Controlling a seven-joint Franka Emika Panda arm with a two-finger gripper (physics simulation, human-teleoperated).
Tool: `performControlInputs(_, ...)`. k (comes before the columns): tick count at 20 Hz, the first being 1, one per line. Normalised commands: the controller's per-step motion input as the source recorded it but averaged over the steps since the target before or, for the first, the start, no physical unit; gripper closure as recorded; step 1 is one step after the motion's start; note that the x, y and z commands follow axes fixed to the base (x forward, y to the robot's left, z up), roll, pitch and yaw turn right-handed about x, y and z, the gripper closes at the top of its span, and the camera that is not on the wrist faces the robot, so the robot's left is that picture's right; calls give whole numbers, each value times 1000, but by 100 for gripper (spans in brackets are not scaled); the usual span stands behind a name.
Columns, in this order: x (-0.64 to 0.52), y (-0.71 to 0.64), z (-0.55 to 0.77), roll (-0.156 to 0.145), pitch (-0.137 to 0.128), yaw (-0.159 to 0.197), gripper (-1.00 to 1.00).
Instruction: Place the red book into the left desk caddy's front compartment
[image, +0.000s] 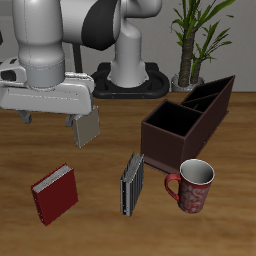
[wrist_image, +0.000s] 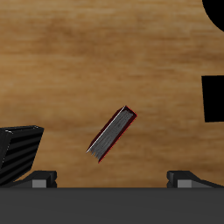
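Observation:
The red book (image: 53, 193) lies on the table near the front edge, dark red with white page edges. It also shows in the wrist view (wrist_image: 112, 134), tilted, between and beyond my fingertips (wrist_image: 44, 179). My gripper (image: 55, 125) hangs above the table, farther back than the red book, open and empty. A dark brown desk caddy (image: 175, 150) stands across the table from the book. Its front compartment (image: 165, 120) is open at the top, with further compartments behind it. It is the only caddy I can see.
A grey book (image: 132, 183) stands on edge between the red book and the caddy, and shows in the wrist view (wrist_image: 17, 153). A red patterned mug (image: 194, 186) stands in front of the caddy. A potted plant (image: 195, 40) is at the back.

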Motion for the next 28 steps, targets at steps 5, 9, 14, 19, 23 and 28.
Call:
performControlInputs(5,38,-64,-153,-30,0,-4,-100)
performControlInputs(9,63,-96,-65,-46,-24,-26,-100)
performControlInputs(14,52,51,41,9,-34,-86,-100)
performControlInputs(19,168,-12,19,-8,-6,-92,-100)
performControlInputs(23,82,-80,-5,-21,-13,-86,-100)
performControlInputs(28,122,-81,-160,-14,24,-25,-100)
